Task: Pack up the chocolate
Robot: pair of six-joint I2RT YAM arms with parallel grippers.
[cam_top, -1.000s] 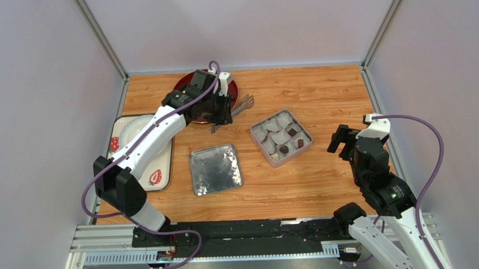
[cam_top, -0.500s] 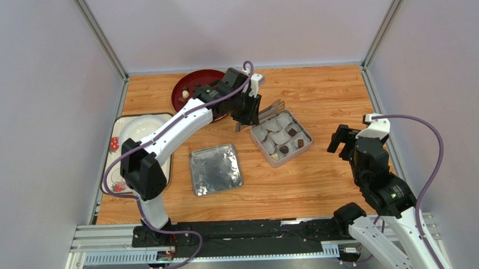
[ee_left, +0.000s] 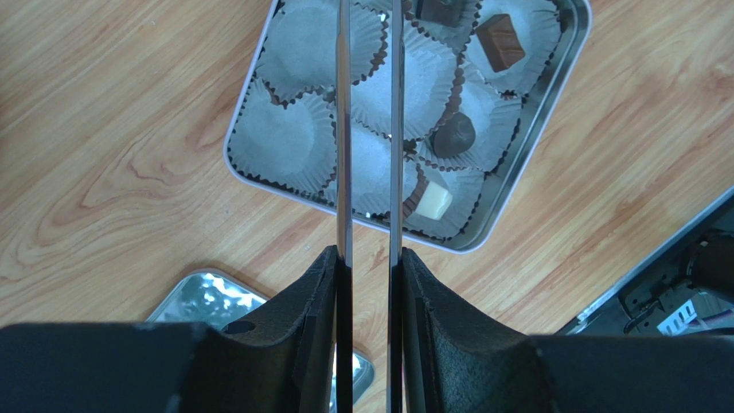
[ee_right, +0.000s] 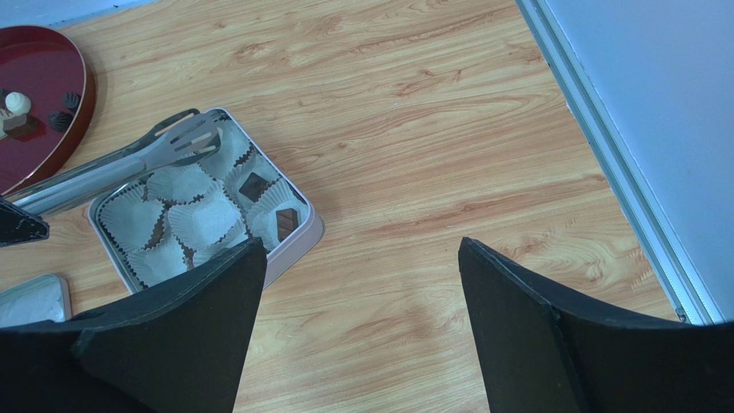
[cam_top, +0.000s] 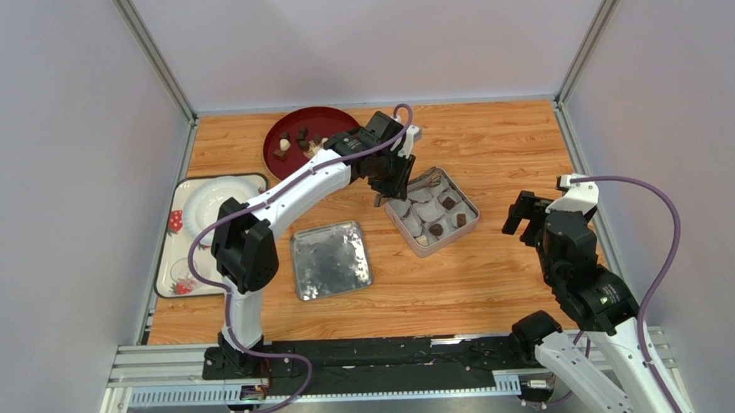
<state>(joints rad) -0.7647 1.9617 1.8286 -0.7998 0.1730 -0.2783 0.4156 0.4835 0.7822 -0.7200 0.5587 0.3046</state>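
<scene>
The left gripper point(ee_left: 369, 258) is clamped on the tongs point(ee_left: 344, 129), tips over the tin point(ee_right: 289, 249); any piece between them is hidden; likely the drop step, needing a free paper cup point(ee_left: 284, 142) beneath; 4 chocolates point(ee_left: 455, 135), brown and cream, sit in the tin, more on the red plate point(cam_top: 324, 122); the right gripper point(ee_right: 362, 249) gapes idle

The tongs point(ee_right: 112, 168), clamped in the left gripper point(ee_left: 369, 258), slant over the far-left edge of the tin point(ee_right: 297, 249). The paper liner cups point(ee_left: 284, 142) on the side toward the right arm are uncovered from above. The left arm point(cam_top: 286, 197) reaches diagonally over the wood between the red plate point(cam_top: 334, 121) and the tin lid point(cam_top: 331, 258), blocking that lane. Bare wood runs from the tin to the wide-open right gripper point(ee_right: 362, 249) and on to the right wall point(cam_top: 659, 106).
</scene>
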